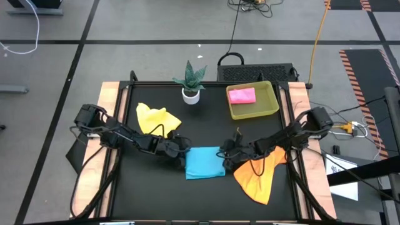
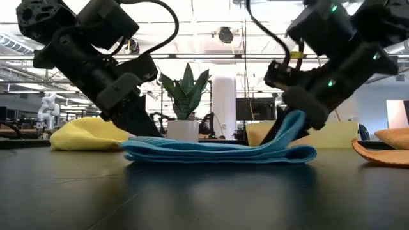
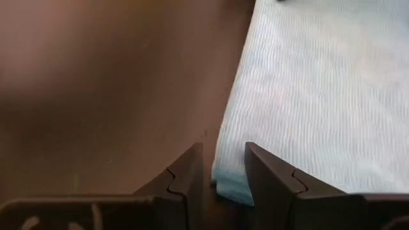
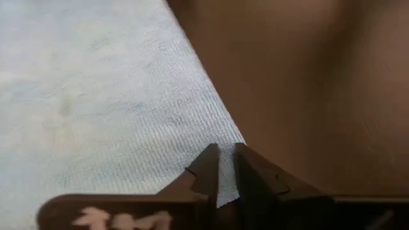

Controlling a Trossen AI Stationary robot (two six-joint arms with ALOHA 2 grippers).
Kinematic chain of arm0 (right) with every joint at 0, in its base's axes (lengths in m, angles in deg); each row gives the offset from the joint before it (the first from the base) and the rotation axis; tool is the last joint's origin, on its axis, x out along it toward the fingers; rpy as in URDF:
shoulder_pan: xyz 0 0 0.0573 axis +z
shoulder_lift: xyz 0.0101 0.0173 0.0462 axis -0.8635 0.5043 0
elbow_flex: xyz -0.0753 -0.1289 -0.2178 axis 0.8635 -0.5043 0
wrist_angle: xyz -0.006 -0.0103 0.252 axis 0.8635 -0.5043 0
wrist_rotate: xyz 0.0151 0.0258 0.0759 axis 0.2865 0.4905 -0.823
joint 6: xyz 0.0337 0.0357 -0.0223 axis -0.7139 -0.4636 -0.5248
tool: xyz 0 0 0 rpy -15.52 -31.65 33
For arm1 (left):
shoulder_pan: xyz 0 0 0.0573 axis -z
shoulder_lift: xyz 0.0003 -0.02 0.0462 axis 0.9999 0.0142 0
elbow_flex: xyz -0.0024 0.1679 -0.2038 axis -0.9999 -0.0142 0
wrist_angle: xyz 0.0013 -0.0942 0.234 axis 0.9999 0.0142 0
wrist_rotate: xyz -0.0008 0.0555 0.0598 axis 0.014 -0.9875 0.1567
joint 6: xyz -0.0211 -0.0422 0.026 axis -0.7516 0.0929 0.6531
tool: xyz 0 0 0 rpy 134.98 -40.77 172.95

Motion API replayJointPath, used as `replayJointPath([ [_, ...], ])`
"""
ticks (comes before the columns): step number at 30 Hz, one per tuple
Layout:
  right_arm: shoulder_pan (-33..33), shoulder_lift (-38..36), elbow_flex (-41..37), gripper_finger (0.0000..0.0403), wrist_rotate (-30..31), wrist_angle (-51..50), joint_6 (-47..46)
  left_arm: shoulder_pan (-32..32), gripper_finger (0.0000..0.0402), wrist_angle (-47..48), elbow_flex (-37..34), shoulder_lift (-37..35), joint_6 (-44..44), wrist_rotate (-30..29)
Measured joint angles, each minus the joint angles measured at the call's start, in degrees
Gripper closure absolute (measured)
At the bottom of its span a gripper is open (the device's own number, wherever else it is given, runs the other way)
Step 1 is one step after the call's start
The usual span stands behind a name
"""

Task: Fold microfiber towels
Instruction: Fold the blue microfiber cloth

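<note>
Light blue towel (image 1: pixel 204 162) lies folded flat before you, your left gripper (image 3: pixel 223 167) slightly spread around one corner, your right gripper (image 4: pixel 227 163) pinching another.

The blue towel (image 1: pixel 204 162) is hemmed in — yellow towel (image 1: pixel 156 119) behind-left, orange towel (image 1: pixel 257 175) to its right; bare table (image 1: pixel 156 194) lies in front.

Light blue towel (image 3: pixel 319 96) wholly in view; orange towel (image 2: pixel 383 152) cropped at 3 o'clock
</note>
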Motion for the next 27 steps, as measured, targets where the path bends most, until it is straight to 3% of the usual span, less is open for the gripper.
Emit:
replayJointPath([
  [4, -0.6, 1.1, 0.0, 0.0386, 4.2, 0.1, 0.1, -0.2, 0.0284, 2.2, 0.0, 0.0, -0.5, 0.0],
  [9, 0.0, -1.3, 0.0, 0.04, 3.9, -0.4, 2.1, -0.2, 0.0284, 4.0, 0.0, -1.2, -2.1, 0.0],
  [13, 1.0, -4.3, 0.0, 0.039, 3.8, -2.0, 2.3, 0.6, 0.0284, -0.2, 0.0, -3.1, -1.4, 0.1],
  [18, 1.4, -6.2, 0.0, 0.0373, 3.4, -2.7, 2.4, 0.9, 0.0284, -9.1, 0.1, -1.7, 2.8, 8.3],
  [23, 1.4, -6.2, 0.0, 0.0349, -0.9, -3.5, 2.6, 0.0, 0.0284, -9.6, 0.0, 2.7, 2.5, 6.9],
  [27, 1.4, -6.4, 0.0, 0.0323, -1.0, -4.9, 2.5, -1.4, 0.0284, -9.4, 0.1, 6.2, 1.0, 6.5],
])
